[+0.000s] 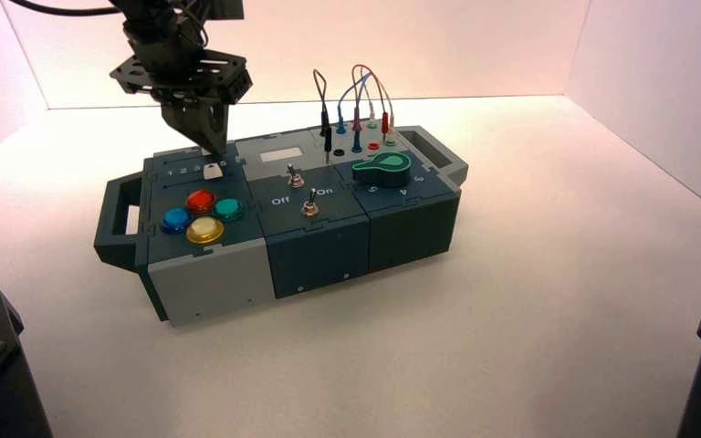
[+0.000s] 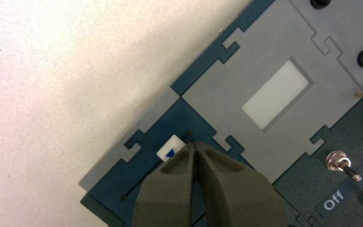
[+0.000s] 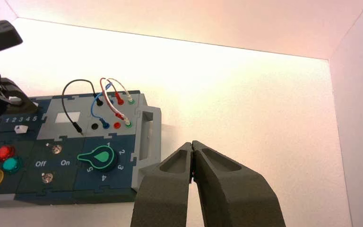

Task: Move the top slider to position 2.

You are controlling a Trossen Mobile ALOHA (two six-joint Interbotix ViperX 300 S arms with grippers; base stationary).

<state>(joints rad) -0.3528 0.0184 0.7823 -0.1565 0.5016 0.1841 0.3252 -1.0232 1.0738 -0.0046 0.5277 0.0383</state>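
Your box (image 1: 278, 210) stands on the table (image 1: 529, 274), its long side running left to right with the right end slightly farther back. Your left gripper (image 2: 194, 144) is over its back-left corner, fingers closed together, gripping nothing you can make out; your right gripper (image 3: 192, 144) waits off the box's right side, closed and empty. Just beside the left fingertips lies the top slider (image 2: 171, 148), a white knob near one end of its slot; that slot runs along the box's back edge. The left gripper covers part of the panel between the two sliders.
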